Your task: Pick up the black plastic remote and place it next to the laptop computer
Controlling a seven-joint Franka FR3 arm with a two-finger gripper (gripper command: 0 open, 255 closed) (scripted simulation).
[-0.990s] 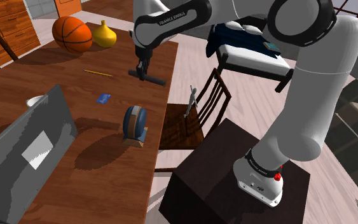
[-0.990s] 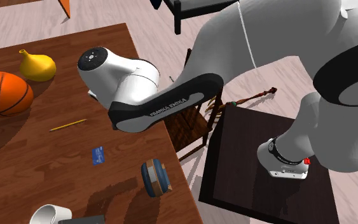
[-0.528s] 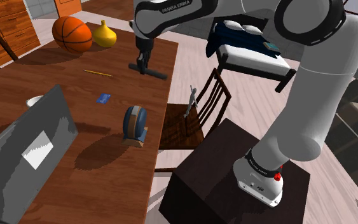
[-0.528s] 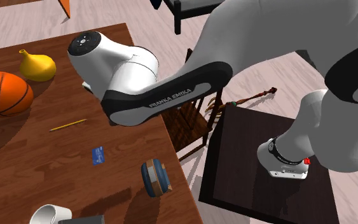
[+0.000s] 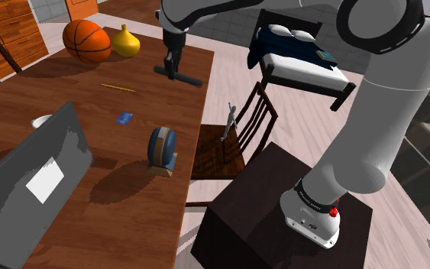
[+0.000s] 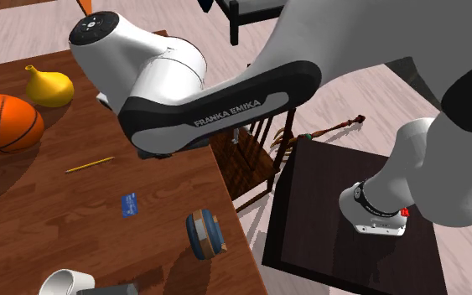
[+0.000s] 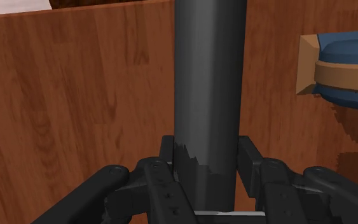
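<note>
Your tool [image 5: 173, 67] clasped the black remote [image 5: 191, 79] above the counter [image 5: 68, 92]; pickup looked done. Placement remained: the laptop [image 5: 14, 206] sat well apart, toward eight o'clock in the shoulder view.

- Arm [image 5: 389, 107]: fat white tubular links, glossy rounded shells.
- Joints [image 6: 464, 100]: dark grey/black bands btwn links.
- Forearm link [image 6: 217, 113]: black underside w/ white "FRANKA EMIKA" lettering.
- Base [image 5: 311, 223]: white flange, black ring above (tiny white text, unreadable), red button [image 5: 333, 209].
- Gripper [image 5: 174, 66]: all black; 2 fingers [image 7: 161, 181] w/ jointed linkages.
</note>
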